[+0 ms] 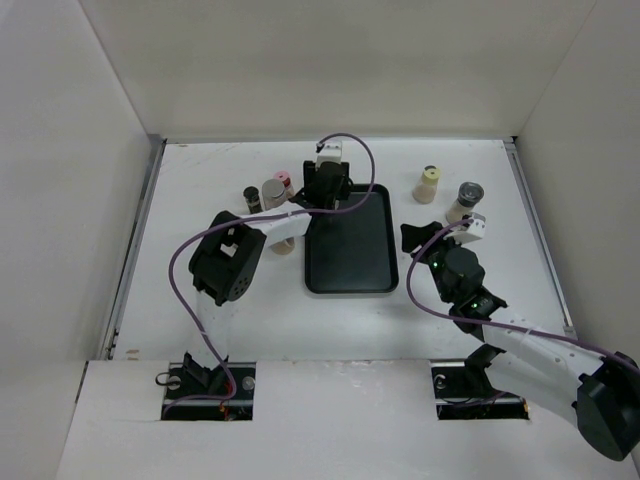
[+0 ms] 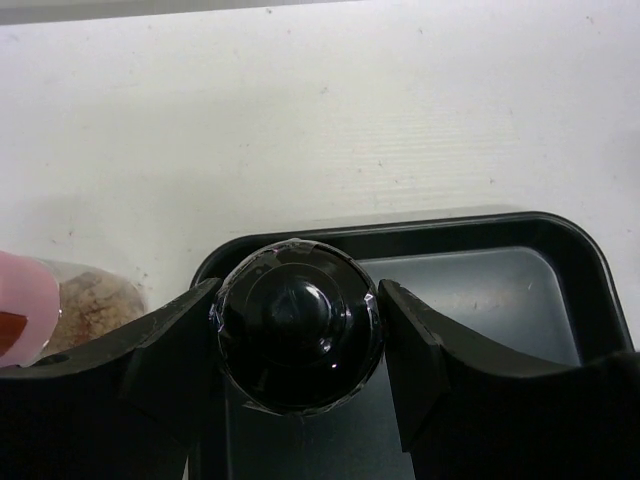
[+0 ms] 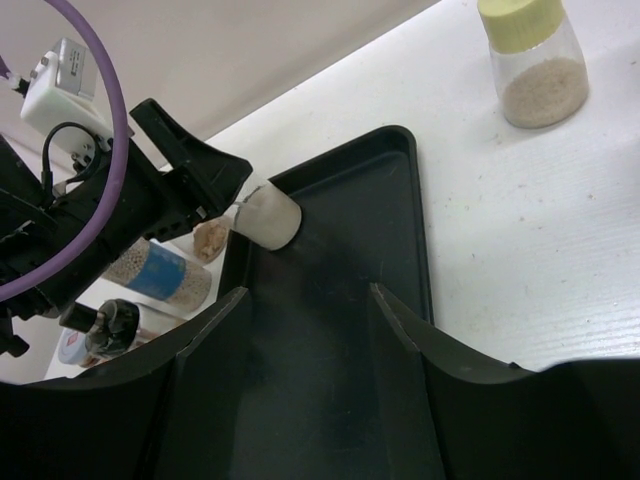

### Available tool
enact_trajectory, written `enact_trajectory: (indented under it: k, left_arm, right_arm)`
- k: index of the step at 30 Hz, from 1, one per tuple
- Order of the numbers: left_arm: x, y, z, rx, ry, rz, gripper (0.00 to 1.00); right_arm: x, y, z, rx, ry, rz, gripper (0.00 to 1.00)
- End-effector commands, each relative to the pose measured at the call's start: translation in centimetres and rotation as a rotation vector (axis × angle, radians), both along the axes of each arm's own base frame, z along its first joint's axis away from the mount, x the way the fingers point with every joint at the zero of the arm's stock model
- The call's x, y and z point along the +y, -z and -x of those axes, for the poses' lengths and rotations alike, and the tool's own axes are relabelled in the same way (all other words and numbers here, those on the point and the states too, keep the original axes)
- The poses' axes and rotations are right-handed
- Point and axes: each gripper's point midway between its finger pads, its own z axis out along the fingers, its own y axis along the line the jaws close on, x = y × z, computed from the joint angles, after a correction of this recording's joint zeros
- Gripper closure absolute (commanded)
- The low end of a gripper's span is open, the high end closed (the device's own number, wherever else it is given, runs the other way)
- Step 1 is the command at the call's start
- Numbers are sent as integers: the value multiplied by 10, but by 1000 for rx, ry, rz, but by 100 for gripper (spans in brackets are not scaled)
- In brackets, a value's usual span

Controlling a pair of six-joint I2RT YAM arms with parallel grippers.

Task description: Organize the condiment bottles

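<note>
- White tabletop (image 1: 265, 315) boxed in by pale panels (image 1: 300, 70) on three sides, black tray (image 1: 350, 262) at centre.
- Nearest, at the tray's right edge: right gripper (image 3: 308, 300), fingers spread wide, nothing between them.
- At the tray's far-left corner: left gripper (image 2: 298, 290) clamped on a black-capped bottle (image 2: 298, 335), cream-bodied, cap up toward the wrist camera, long axis roughly vertical; impossible to tell whether resting on the tray floor or held just above it.
- Left of the tray, bunched close together: pink-capped jar (image 2: 25, 305), blue-labelled bottle (image 3: 160, 275), dark-capped bottle (image 1: 252, 196), plus a cream bottle (image 1: 285, 245) half hidden under the left arm (image 1: 265, 228).
- Right of the tray's far end, apart from it: yellow-capped jar (image 3: 530, 60) and grey-capped bottle (image 1: 467, 200), both upright.
- Judged early in the job: no bottle released in the tray yet, one apparently going in, six more waiting on the table.
</note>
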Motion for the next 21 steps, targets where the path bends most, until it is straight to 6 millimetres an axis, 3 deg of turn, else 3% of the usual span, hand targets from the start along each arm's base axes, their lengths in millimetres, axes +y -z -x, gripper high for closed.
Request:
enact_trajectory:
  k: [1,6,11,13,16,19,21]
  left_arm:
    - [-6,-56,-19,-148,-15,69,43]
    - [-13,-81,-1,-176,12,93,23]
    - [-14,-130,27,-237,41,145,20]
    - [-10,-148,45,-261,53,168,20]
    - [1,-161,79,-268,61,186,20]
    - [20,-157,112,-252,53,176,20]
    - [39,-151,134,-237,27,172,20]
  right_arm:
    - [-3,-9,-1,-27,16,-21,42]
    - [-3,-11,0,-31,13,-25,34]
    - [-3,-11,0,-32,15,-27,33]
    - [-5,-12,0,-36,21,-26,33]
    - [-5,-12,1,-37,19,-32,32]
    - [-3,-13,1,-37,10,-29,41]
    - [-2,-12,0,-33,10,-25,56]
